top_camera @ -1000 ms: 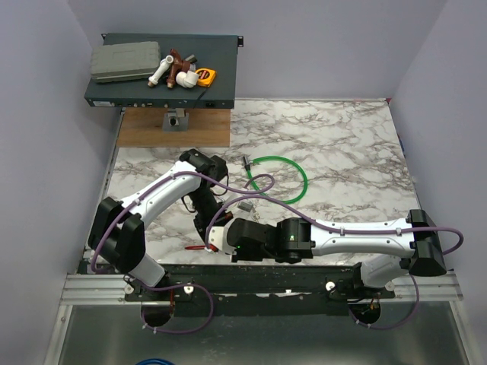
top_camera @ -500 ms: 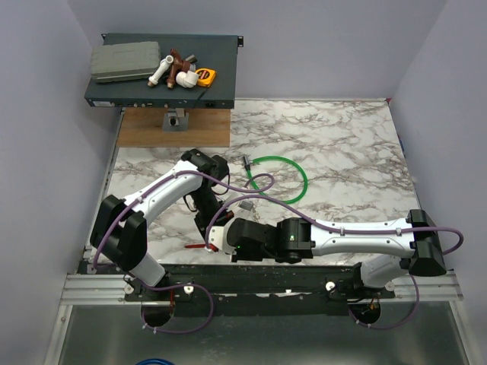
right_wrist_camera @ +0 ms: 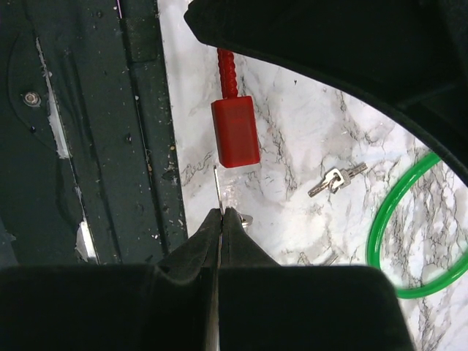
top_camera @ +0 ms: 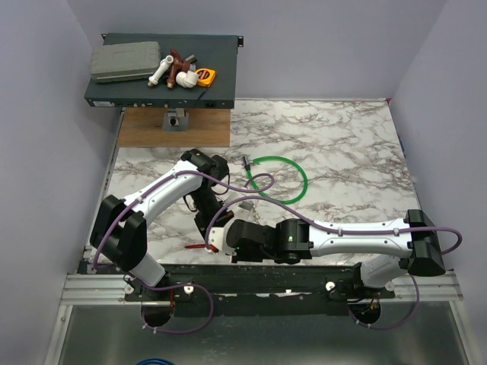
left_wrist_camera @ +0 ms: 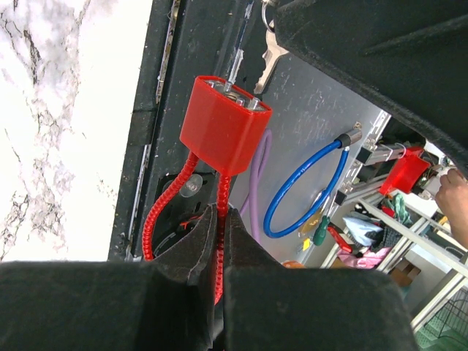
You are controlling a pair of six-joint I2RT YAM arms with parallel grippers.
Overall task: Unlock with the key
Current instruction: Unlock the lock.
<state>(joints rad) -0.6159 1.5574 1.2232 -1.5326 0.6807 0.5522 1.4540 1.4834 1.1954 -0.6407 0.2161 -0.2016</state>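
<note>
Right wrist view: my right gripper has its fingers pressed together on the key. The key shows as a thin silvery blade, edge-on, running straight ahead from the fingertips towards the near face of the red lock body. The blade is not yet inside. Beyond the lock body, the ribbed red cable continues away from the fingers. To the right of the fingertips small metal fittings lie flat on the marble tabletop. Further right is the arc of a green cable loop.

Left wrist view: my left gripper is closed, pinching one strand of the ribbed red cable between its fingers. The other strand curves just left of them. The red lock body is held ahead of the fingertips, clear of the table edge. The tip of the silvery key is just short of its far face, under the dark bulk of the right gripper. A blue cable loop lies well beyond, to the right.

Top external view: both grippers meet at the near table edge, left of centre.
</note>
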